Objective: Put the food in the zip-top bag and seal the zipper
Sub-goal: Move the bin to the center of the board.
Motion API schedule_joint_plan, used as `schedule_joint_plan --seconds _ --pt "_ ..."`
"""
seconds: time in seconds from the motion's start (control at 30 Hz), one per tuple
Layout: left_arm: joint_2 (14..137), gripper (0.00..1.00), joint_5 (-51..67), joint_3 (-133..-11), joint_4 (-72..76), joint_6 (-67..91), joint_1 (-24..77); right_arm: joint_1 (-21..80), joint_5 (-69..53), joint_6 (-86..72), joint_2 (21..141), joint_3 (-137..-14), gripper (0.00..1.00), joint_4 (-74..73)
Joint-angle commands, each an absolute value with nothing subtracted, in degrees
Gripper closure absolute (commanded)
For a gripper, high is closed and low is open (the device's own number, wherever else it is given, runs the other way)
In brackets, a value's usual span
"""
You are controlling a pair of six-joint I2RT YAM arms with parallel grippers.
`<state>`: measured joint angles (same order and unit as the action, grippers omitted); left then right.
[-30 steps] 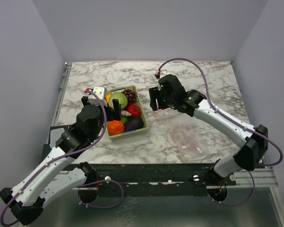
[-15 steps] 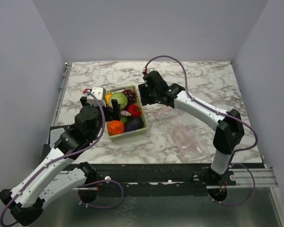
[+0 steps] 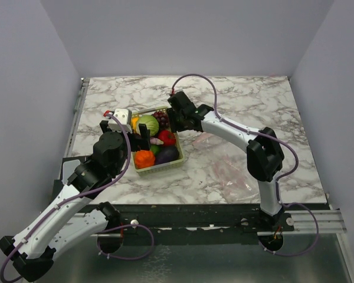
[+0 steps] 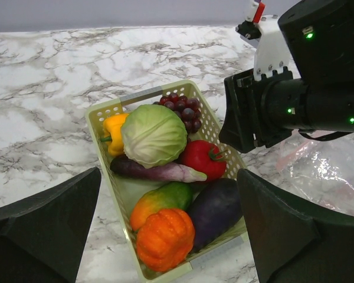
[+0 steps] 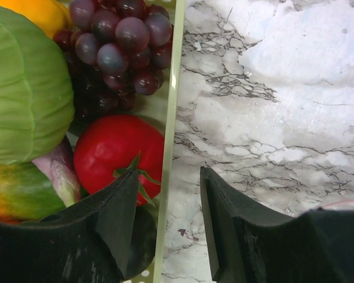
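Note:
The food fills a yellow-green basket (image 3: 160, 167): a green cabbage (image 4: 153, 134), dark grapes (image 5: 115, 41), a red tomato (image 5: 115, 150), a purple eggplant (image 4: 218, 209) and an orange pumpkin (image 4: 165, 239). My right gripper (image 5: 168, 174) is open astride the basket's right rim (image 5: 170, 118), one finger over the tomato and the other over the marble; it shows too in the top view (image 3: 172, 124). My left gripper (image 4: 168, 174) stands wide open over the basket's near end. The clear zip-top bag (image 3: 230, 171) lies flat to the right of the basket, its zipper (image 4: 289, 154) a faint pink strip.
The marble tabletop (image 3: 248, 100) extends behind and to the right of the basket. Grey walls close in the back and both sides. A metal rail (image 3: 76, 112) runs along the table's left edge.
My right arm has swung left from the marble beside the bag to the basket's right rim, and its jaws have narrowed. The left arm and the food have not moved.

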<state>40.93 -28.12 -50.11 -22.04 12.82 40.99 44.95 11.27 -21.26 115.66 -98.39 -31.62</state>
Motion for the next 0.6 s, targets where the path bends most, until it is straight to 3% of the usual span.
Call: schedule_joint_plan --seconds 0.0,0.57 --pt "40.7 0.01 -29.1 -49.6 -22.2 12.8 41.0 45.1 12.6 -22.4 118.8 -100.4 0.49 -30.9" --pt "41.4 0.01 -28.8 -49.6 -22.2 12.8 41.0 43.7 13.1 -22.7 125.0 -104.9 0.72 -30.8"
